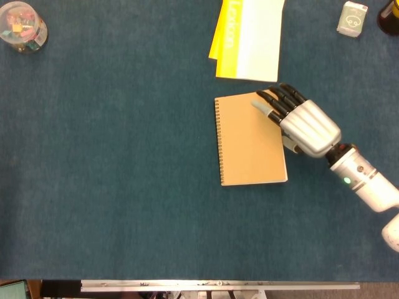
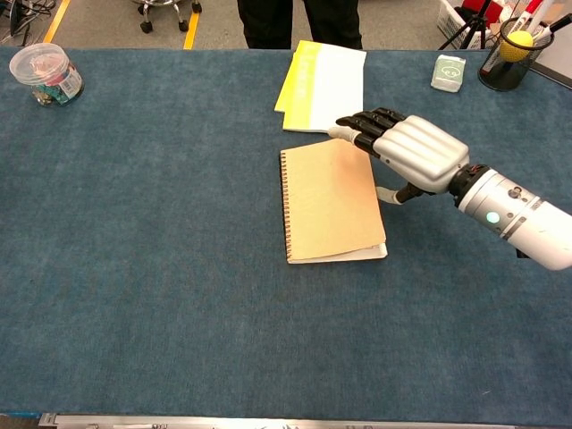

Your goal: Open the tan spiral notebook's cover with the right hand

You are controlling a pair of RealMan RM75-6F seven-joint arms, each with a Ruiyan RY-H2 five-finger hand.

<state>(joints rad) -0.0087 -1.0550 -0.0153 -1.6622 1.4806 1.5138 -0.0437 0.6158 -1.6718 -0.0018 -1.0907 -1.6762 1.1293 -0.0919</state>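
The tan spiral notebook (image 1: 249, 140) lies right of the table's middle, its spiral along the left edge. My right hand (image 1: 302, 124) reaches in from the right, and its dark fingers lie on the cover's upper right corner. In the chest view the thumb sits under the right edge of the notebook (image 2: 326, 201), so the right hand (image 2: 416, 156) pinches the cover there. The cover stands slightly raised on that side, with white pages showing beneath it at the lower right. My left hand is in neither view.
A yellow and white booklet (image 1: 249, 37) lies just behind the notebook. A small white box (image 1: 352, 18) and a black pen cup (image 2: 509, 55) stand at the back right. A clear jar (image 1: 22, 26) of coloured bits sits at the back left.
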